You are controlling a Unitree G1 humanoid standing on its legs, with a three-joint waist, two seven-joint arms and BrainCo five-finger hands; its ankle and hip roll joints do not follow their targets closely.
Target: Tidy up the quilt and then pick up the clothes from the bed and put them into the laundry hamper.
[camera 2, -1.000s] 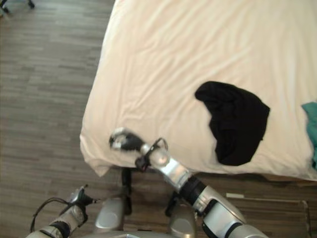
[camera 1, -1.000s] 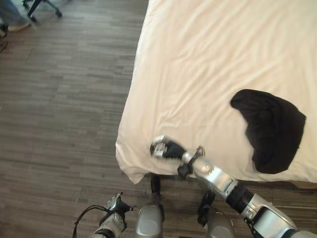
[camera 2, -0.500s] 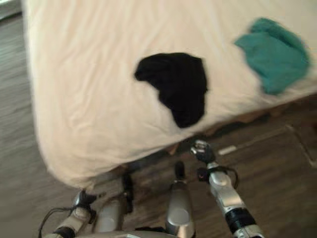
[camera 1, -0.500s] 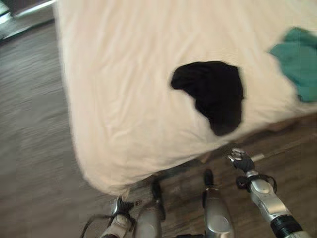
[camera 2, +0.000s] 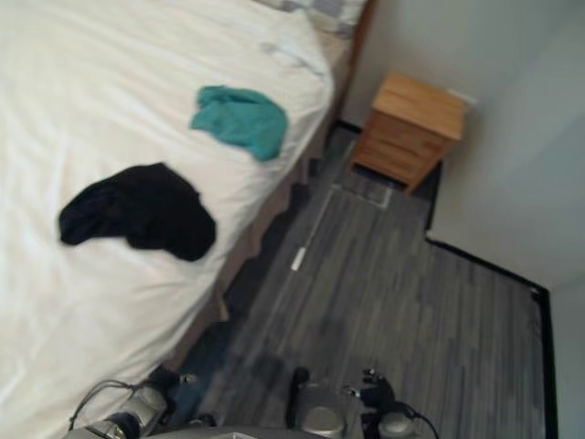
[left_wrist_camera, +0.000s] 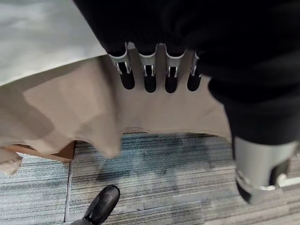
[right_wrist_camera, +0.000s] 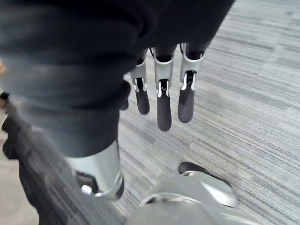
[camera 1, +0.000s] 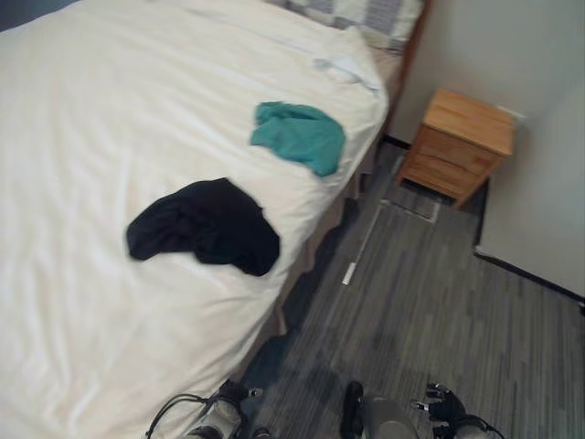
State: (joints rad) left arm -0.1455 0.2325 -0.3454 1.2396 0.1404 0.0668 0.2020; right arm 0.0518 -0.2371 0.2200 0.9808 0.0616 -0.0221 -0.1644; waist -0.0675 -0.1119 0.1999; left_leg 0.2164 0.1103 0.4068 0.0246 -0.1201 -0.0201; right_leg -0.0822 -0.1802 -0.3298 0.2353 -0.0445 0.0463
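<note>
Two garments are lying on one bed (camera 1: pixel 82 91): one black garment (camera 1: pixel 203 226) and one teal garment (camera 1: pixel 300 135). One wooden nightstand (camera 1: pixel 457 144) is standing beside it.

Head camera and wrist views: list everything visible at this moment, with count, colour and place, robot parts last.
Quilt: one, white, spread over the bed.
Black garment: one, crumpled on the quilt near the bed's side edge.
Teal garment: one, crumpled on the quilt, farther toward the pillow.
Pillow: one, pale checked, at the head of the bed.
Nightstand: one, light wood, against the wall beside the bed's head.
Floor: grey planks.
Left hand: one, fingers straight, empty, hanging by the quilt's edge.
Right hand: one, fingers straight, empty, over the floor.
</note>
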